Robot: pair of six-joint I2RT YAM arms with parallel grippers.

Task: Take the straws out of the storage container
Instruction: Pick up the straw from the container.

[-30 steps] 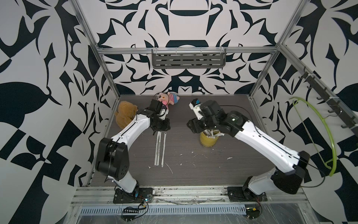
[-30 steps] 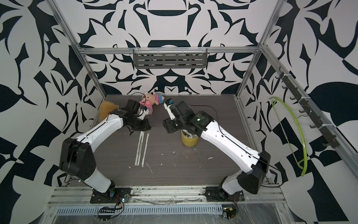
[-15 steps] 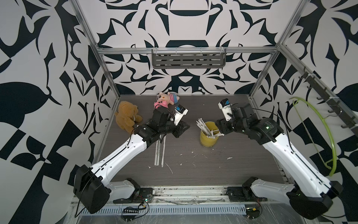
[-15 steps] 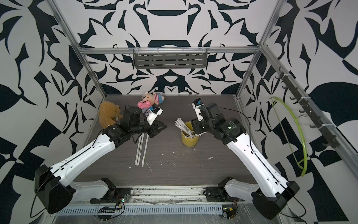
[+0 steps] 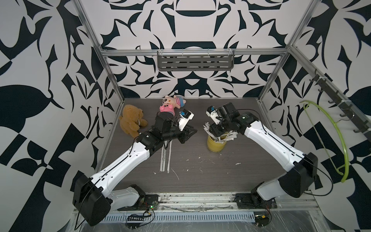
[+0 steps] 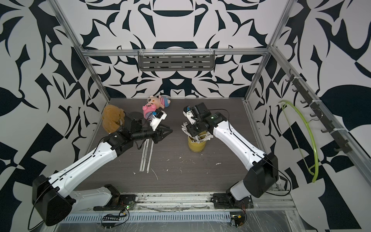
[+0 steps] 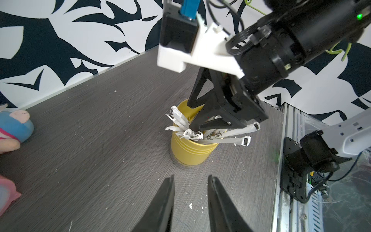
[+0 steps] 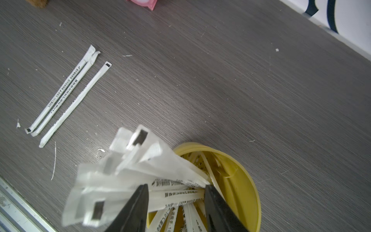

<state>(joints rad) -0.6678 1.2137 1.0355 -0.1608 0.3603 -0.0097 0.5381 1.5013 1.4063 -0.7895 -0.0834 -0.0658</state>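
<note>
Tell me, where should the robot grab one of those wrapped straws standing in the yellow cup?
On the wrapped shaft just above the rim of the yellow cup, coming down from above. The straws lean fanned out of its open mouth with crumpled paper ends; lower down the wall is in the way. The right end effector straddles them there, jaws apart.
</note>
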